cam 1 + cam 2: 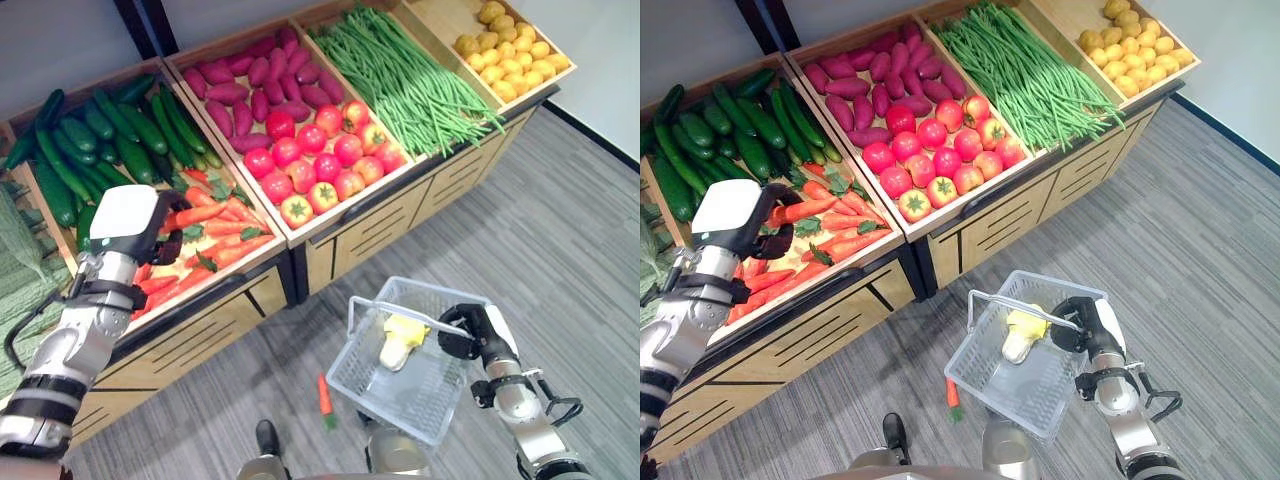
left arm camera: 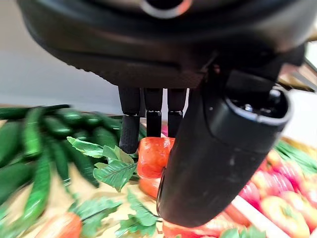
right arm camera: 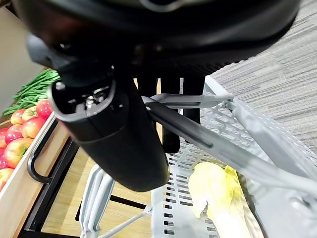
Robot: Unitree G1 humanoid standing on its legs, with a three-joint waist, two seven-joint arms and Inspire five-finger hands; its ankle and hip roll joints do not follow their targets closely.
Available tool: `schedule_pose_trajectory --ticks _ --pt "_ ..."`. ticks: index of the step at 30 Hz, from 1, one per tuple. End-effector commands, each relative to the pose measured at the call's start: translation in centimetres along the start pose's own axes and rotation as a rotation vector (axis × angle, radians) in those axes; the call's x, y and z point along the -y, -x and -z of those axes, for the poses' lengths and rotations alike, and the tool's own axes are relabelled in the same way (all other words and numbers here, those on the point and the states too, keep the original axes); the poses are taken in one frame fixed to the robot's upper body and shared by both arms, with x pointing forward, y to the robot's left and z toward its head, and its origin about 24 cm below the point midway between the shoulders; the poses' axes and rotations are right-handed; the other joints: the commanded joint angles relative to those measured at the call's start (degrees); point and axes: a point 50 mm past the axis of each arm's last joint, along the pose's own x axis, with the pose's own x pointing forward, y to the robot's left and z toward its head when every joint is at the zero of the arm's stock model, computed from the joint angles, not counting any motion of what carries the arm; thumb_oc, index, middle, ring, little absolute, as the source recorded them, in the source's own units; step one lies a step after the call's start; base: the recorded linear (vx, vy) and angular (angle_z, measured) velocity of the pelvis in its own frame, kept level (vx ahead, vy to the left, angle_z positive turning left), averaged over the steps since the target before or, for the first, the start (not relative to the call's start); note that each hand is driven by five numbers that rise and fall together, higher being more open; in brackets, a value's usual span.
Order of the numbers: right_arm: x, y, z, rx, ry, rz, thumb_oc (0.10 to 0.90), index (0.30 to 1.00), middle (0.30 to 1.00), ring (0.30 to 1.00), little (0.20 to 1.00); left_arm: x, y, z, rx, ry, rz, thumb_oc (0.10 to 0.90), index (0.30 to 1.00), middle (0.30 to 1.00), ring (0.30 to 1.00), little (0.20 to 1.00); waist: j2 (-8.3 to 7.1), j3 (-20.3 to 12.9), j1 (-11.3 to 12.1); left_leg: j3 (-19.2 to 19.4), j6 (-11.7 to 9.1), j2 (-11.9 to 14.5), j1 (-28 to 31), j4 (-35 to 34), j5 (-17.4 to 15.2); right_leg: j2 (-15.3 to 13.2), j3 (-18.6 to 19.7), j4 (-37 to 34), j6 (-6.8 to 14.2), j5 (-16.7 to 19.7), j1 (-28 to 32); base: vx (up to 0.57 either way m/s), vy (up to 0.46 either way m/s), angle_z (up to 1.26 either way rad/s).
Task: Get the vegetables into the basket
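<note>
My left hand (image 1: 130, 215) reaches into the carrot bin (image 1: 215, 245) of the wooden stand. In the left wrist view its fingers (image 2: 153, 116) and thumb close on the end of a leafy orange carrot (image 2: 152, 156). My right hand (image 1: 478, 330) is lower right, curled round the grey handle (image 3: 198, 136) of a pale mesh basket (image 1: 420, 400) held above the floor. A yellow-white leafy vegetable (image 1: 400, 338) lies inside the basket.
One carrot (image 1: 324, 397) lies on the grey floor beside the basket. The stand also holds cucumbers (image 1: 90, 140), purple sweet potatoes (image 1: 245, 85), tomatoes (image 1: 320, 160), green beans (image 1: 410, 80) and small yellow produce (image 1: 510, 50). Its front edge stands between the bins and the basket.
</note>
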Motion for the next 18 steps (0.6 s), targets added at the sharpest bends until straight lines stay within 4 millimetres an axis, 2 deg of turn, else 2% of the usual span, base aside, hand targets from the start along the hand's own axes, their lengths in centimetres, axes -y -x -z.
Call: schedule_pose_trajectory --ticks 1,2,3,4,5,9,12,14,18 --pt "2.6 -0.4 -2.8 0.166 -0.058 0.125 0.400 0.300 0.300 0.300 0.300 -1.6 0.0 -0.5 -0.062 0.399 -0.271 0.400 0.300 0.300 0.300 0.300 -0.98 -7.94 0.76 -1.81 0.06 -0.45 3.69 0.39 -5.78 -2.39 -6.09 -0.07 3.02 -2.53 0.93 0.01 0.022 0.23" --pt "2.4 -0.3 -3.0 0.176 -0.077 0.130 0.400 0.300 0.300 0.300 0.300 -0.2 1.7 -1.4 -0.128 0.866 -0.381 0.400 0.300 0.300 0.300 0.300 -1.21 -8.28 0.84 -1.94 0.28 -0.55 4.13 0.39 -5.94 -2.51 -5.98 -0.07 2.91 -2.61 1.41 -0.01 0.014 0.17" --pt "2.5 -0.3 -3.0 0.177 -0.077 0.129 0.400 0.300 0.300 0.300 0.300 -0.2 1.7 -1.4 -0.129 0.868 -0.381 0.400 0.300 0.300 0.300 0.300 -1.23 -8.39 0.80 -1.92 0.26 -0.59 3.88 0.39 -5.65 -2.53 -5.92 -0.07 2.85 -2.35 1.14 -0.04 0.011 0.05" --pt "2.3 -0.3 -3.8 0.211 -0.070 0.118 0.400 0.300 0.300 0.300 0.300 -0.2 2.1 -3.4 -0.077 1.145 -0.421 0.400 0.300 0.300 0.300 0.300 -1.51 -8.50 0.84 -2.03 0.49 -0.70 4.09 0.39 -5.74 -2.61 -5.93 -0.07 2.74 -2.35 1.34 -0.05 0.002 0.04" --pt "2.1 -0.2 -3.9 0.220 -0.057 0.105 0.400 0.300 0.300 0.300 0.300 -0.2 2.3 -4.5 -0.037 1.271 -0.428 0.400 0.300 0.300 0.300 0.300 -1.56 -8.59 0.88 -2.18 0.63 -0.76 4.24 0.39 -5.82 -2.72 -5.97 -0.07 2.68 -2.35 1.63 -0.03 0.006 0.05" --pt "2.0 0.0 -4.0 0.228 -0.037 0.094 0.400 0.300 0.300 0.300 0.300 -0.6 2.8 -6.1 0.034 1.463 -0.427 0.400 0.300 0.300 0.300 0.300 -1.83 -8.65 1.10 -2.57 0.89 -1.04 4.38 0.39 -5.88 -3.00 -5.98 -0.07 2.69 -2.29 1.82 -0.01 0.004 0.04" --pt "1.9 0.2 -3.8 0.220 -0.031 0.091 0.400 0.300 0.300 0.300 0.300 -0.4 3.1 -6.3 0.037 1.533 -0.425 0.400 0.300 0.300 0.300 0.300 -1.87 -8.71 1.23 -2.65 1.00 -1.13 4.46 0.39 -5.86 -3.06 -6.01 -0.07 2.69 -2.24 1.96 0.00 0.000 0.00" --pt "1.7 0.4 -3.6 0.215 -0.033 0.086 0.400 0.300 0.300 0.300 0.300 -0.5 3.4 -7.3 0.076 1.689 -0.419 0.400 0.300 0.300 0.300 0.300 -2.04 -8.76 1.40 -2.84 1.15 -1.28 4.43 0.39 -5.82 -3.16 -6.11 -0.07 2.66 -2.22 2.01 0.00 0.000 0.00" --pt "1.5 0.7 -3.3 0.205 -0.028 0.077 0.400 0.300 0.300 0.300 0.300 -0.6 3.7 -7.8 0.112 1.749 -0.392 0.400 0.300 0.300 0.300 0.300 -2.15 -8.81 1.67 -3.08 1.28 -1.39 4.49 0.39 -5.74 -3.32 -6.31 -0.07 2.68 -2.18 2.20 0.00 0.000 0.00"
